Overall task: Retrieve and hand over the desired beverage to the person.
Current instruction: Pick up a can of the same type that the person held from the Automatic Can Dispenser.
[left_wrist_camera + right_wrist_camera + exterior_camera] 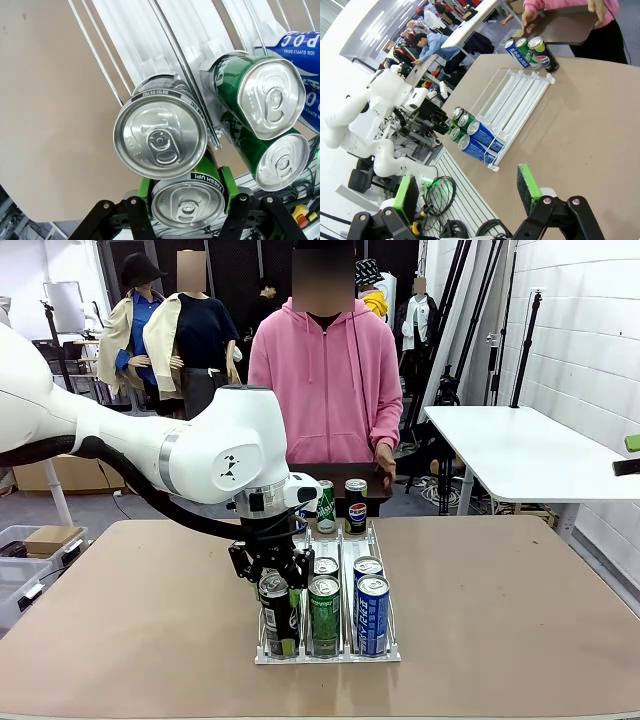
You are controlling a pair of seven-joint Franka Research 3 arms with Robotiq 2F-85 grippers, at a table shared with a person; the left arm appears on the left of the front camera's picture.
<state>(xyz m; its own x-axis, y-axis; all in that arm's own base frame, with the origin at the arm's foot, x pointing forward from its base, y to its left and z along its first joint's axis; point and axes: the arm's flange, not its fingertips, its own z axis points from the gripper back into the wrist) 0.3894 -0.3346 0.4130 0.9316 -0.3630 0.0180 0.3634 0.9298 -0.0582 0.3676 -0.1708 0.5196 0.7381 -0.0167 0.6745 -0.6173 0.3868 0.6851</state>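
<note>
Because the dark, silver-topped aluminium can (186,214) looks slick and dentable, the left gripper (186,197) clamping its sides should squeeze gently; the right gripper (467,192) gapes empty.

The blue can (300,45) at the near end of the wire rack (150,40), in the left wrist view, carries white capitals "POC", cut off by the picture's edge, and beside them "ION SUPPLY DRINK". A green-and-black can (187,200) in the same view bears "FRESH UP!" in black on the light band under its rim. The black can (160,130) next to it has small dark print along its rim, too fine to read.

In the front view, the dark can (355,505) at the rack's far end shows "PEPSI" with its round logo. The lettering on the green can (326,507) beside it cannot be made out.
</note>
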